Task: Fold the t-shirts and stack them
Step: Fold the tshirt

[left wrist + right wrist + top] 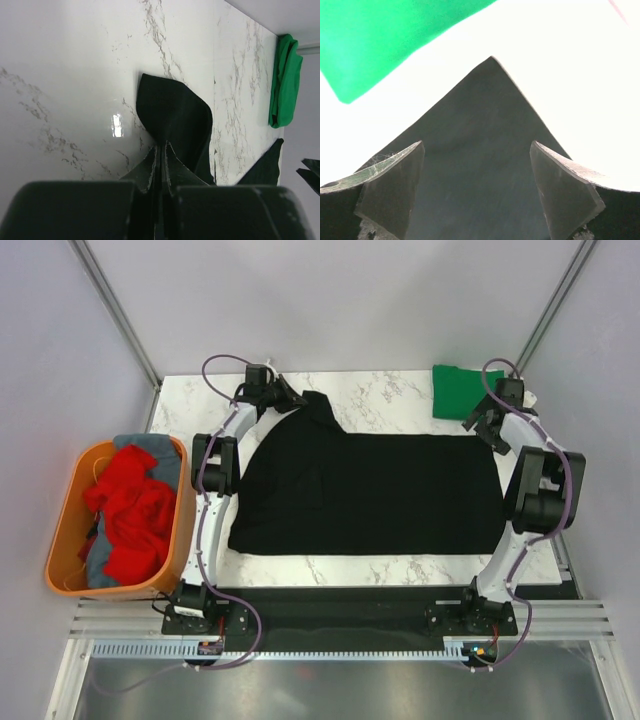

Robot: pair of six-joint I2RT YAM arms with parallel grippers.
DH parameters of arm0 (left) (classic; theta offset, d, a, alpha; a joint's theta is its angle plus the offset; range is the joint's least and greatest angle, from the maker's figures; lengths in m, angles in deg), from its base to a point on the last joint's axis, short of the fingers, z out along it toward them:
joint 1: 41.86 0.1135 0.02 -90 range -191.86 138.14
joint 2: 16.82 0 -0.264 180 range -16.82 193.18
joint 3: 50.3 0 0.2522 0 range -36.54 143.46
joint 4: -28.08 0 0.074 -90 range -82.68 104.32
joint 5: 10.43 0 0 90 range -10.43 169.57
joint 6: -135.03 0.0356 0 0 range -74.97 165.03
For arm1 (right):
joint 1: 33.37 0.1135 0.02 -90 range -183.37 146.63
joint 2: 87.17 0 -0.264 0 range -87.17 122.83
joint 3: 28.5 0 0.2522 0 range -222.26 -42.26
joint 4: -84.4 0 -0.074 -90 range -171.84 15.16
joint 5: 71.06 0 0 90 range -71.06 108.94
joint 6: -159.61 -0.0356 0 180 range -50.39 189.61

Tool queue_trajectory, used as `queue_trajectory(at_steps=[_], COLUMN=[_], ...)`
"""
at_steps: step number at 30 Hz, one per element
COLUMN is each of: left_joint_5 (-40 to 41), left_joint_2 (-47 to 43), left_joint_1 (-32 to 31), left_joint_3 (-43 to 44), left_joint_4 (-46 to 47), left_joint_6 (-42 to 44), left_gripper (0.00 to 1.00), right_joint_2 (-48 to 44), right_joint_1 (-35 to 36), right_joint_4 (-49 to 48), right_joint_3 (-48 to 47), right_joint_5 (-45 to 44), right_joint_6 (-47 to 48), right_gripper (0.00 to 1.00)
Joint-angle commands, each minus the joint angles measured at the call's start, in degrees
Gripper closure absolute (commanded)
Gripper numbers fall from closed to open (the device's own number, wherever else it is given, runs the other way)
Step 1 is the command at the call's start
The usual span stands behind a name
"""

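We see our left gripper [161,150] clenched on a raised far-left corner of the black t-shirt [370,495] spread across the desk [390,400]; our right gripper [476,143] hangs released over its far-right corner; the green t-shirt [460,390] lies folded just beyond.

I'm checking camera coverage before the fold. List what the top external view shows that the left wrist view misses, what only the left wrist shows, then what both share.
Only top external: the orange tub at the table's left, holding the red shirt and grey shirt, and the whole outline of the black shirt spread flat.
Only left wrist: a close look at the left gripper shut on a raised fold of the black cloth.
Both: the black shirt, the green shirt and the marble table.
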Motion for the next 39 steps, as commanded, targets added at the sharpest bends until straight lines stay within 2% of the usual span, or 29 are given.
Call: queue_trajectory(at_steps=[1, 5, 11, 17, 21, 26, 27, 28, 33, 35, 39], left_joint_5=[0.62, 0.71, 0.53, 0.88, 0.88, 0.88, 0.71, 0.71, -0.61, 0.09, 2.98], left_joint_2=[-0.80, -0.88, -0.80, -0.80, -0.80, -0.71, -0.97, -1.23, -5.26, -12.20, -23.89], left_joint_1=[-0.19, -0.10, -0.10, -0.10, -0.10, -0.02, -0.10, -0.10, 0.16, -0.10, -0.80], left_joint_3=[-1.82, -1.73, -1.91, -1.91, -1.91, -1.91, -1.91, -2.08, -6.90, -13.90, -22.28], left_joint_4=[-2.56, -2.56, -2.39, -1.95, -1.86, -1.86, -1.77, -1.60, -1.34, 0.86, 1.22], left_joint_6=[0.12, 0.04, 0.04, -0.23, -0.49, -0.40, -0.14, 0.04, -1.36, -1.89, 0.38], left_gripper=[0.98, 0.98, 0.98, 0.98, 0.98, 0.98, 0.98, 0.98, 0.98, 0.98, 0.98], right_joint_2=[7.40, 14.79, 21.05, 22.11, 20.97, 20.09, 19.74, 18.87, 15.00, 11.93, 3.68], right_joint_1=[-0.59, -0.77, -0.86, -1.47, -1.38, -1.39, -1.21, -0.95, 0.02, 0.11, 0.11], right_joint_4=[1.32, 2.38, 2.29, 1.50, -1.31, -2.19, -2.46, -2.37, -1.67, -1.49, -1.49], right_joint_3=[-6.75, -15.79, -21.17, -19.51, -16.52, -14.41, -13.89, -13.18, -11.33, -9.84, -5.98], right_joint_5=[-4.76, -6.08, -9.59, -8.56, -7.93, -6.88, -6.96, -7.22, -7.49, -7.75, -6.88], right_joint_6=[2.72, 3.70, 4.66, 3.87, 2.91, 2.47, 2.47, 2.38, 1.68, 0.89, -0.17], right_gripper=[0.07, 0.08, 0.10, 0.24, 0.40, 0.80, 0.94, 1.00, 1.00, 1.00, 1.00])
